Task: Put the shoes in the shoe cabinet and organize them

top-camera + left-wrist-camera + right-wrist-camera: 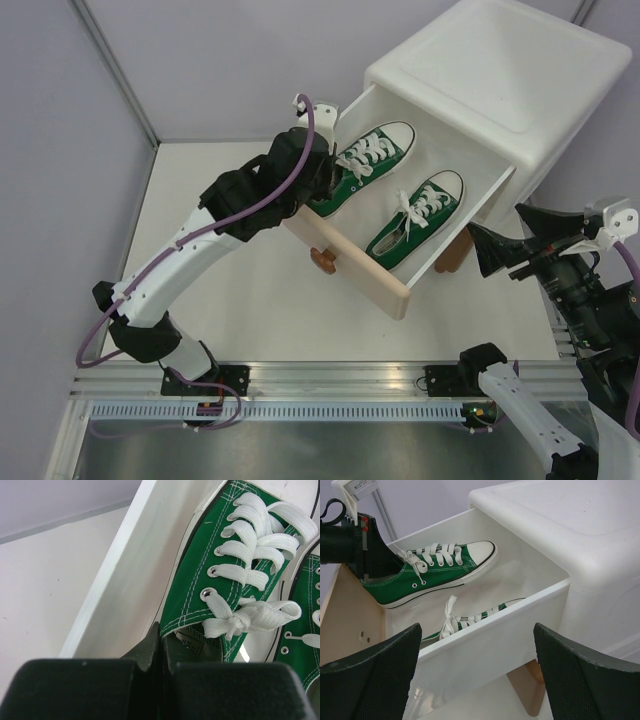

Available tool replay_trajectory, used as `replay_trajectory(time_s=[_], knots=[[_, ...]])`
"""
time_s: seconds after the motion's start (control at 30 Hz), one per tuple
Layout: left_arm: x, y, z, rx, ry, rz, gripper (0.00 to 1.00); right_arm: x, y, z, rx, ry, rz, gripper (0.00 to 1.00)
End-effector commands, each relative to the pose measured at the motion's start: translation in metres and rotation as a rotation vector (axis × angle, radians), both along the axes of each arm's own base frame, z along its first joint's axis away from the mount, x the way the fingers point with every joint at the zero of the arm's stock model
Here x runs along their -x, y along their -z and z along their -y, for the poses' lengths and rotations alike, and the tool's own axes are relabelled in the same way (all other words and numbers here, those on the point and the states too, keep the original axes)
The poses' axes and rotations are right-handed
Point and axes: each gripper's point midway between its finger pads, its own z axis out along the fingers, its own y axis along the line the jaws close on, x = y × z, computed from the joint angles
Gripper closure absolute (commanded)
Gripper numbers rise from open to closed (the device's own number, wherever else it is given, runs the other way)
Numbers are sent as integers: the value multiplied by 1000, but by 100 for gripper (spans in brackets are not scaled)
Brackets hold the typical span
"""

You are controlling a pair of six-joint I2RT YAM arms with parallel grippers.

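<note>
My left jaws are pinched shut on the rim at the heel end of a green shoe [210,580]. Gripping there should let me steer the toe, which points away from me toward the back of the drawer [125,590]. The drawer's white side wall runs just to the left of the jaws, so I judge I'm lining this shoe up along it to leave room beside it. To the right, past the laces, the second green shoe [418,222] lies flat in the same drawer, apart from mine, with its toe pointing the same way. The drawer stands pulled out of the cabinet [500,80], over the desk [230,290]. My right jaws gape wide and hold nothing. They face the drawer's right side wall from well apart, probably to keep clear. No blue shoes are in view.
</note>
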Motion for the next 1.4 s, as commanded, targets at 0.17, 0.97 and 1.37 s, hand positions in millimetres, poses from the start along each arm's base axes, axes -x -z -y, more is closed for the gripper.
replay_trajectory(time_s=[0.17,0.97,1.37], knots=[[-2,-34,13,166,1,54,98,5,-5,-9,-1,-55,8,4],[6,-6,21,219,-15,-62,98,-10,-3,-16,18,-71,-49,5],[12,7,29,250,-9,-129,98,-14,-3,-18,22,-74,-67,5]])
